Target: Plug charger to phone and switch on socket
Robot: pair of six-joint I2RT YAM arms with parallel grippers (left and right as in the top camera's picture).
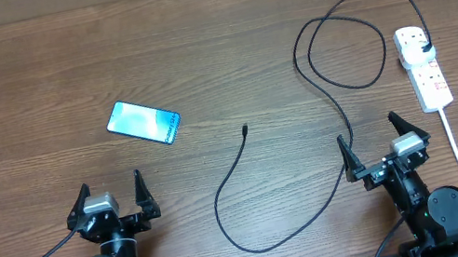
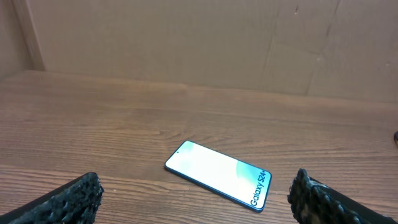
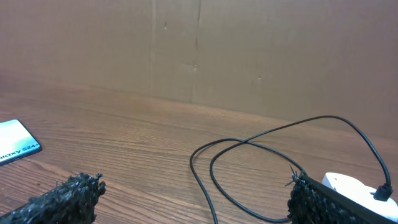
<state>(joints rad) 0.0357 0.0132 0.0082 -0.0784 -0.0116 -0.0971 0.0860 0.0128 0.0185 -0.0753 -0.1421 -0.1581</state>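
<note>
Grasping the charger (image 1: 261,175) tip mid-table should be done close behind the connector. Both the left gripper (image 1: 113,198) and right gripper (image 1: 376,145) are spread, empty; phone (image 1: 144,123) untouched.

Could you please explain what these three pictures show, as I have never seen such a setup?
Two robot arms sit at the near edge of a wooden table. The overhead picture looks down from above; the other two come from cameras on each wrist, so the dark tips at the bottom corners are that arm's own fingers. The left gripper and right gripper are both open and hold nothing. On the table lie a Galaxy S24+ phone, a thin black charger cable whose loose tip points toward the far edge, and a white power strip with the charger's plug already in it.
</note>
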